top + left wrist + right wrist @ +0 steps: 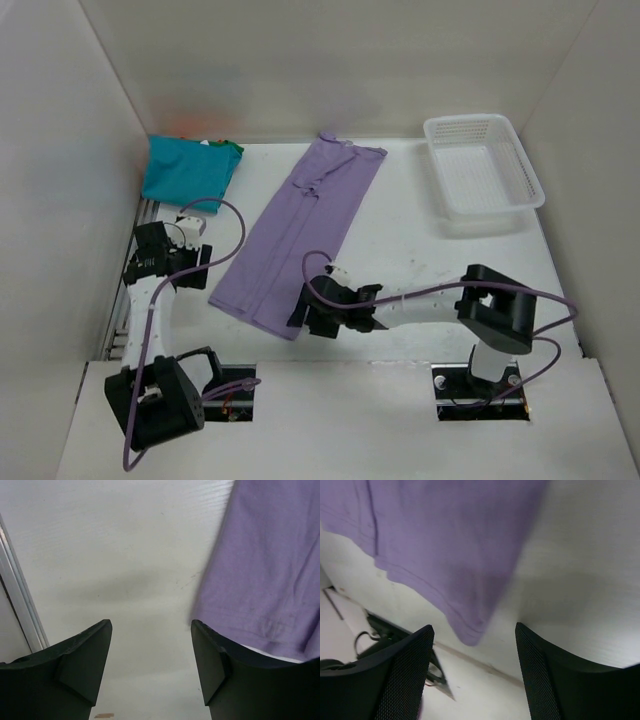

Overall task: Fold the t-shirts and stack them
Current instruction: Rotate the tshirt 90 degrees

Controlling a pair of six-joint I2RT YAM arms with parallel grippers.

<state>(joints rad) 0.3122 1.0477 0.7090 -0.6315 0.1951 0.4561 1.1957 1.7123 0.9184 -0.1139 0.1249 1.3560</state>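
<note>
The left gripper (pixel 150 665) stands open and holds nothing; bare white table (pixel 125 545) shows between its two black fingers (pixel 82 657). Just ahead of its right-hand finger and off to that side lies the hemmed near corner of the lavender t-shirt (pixel 270 570), not touching the finger. On the gripper's other side a metal rail (pixel 20 600) runs along the table's edge.

The right gripper (pixel 475 675) is also open and empty. The other near corner of the lavender t-shirt lies directly ahead of it, in line with the gap between the fingers and reaching in between the fingertips, the double-stitched hem pointing toward the gripper.

From above, the lavender t-shirt is a long, narrow folded strip lying flat and running diagonally away from both grippers. Well beyond the left gripper, in the far corner, sits a folded teal t-shirt (pixel 185 170) with a sliver of dark green t-shirt (pixel 236 148) at its far edge. Far ahead and to the right of the right gripper stands a white lattice basket (pixel 432 160).
</note>
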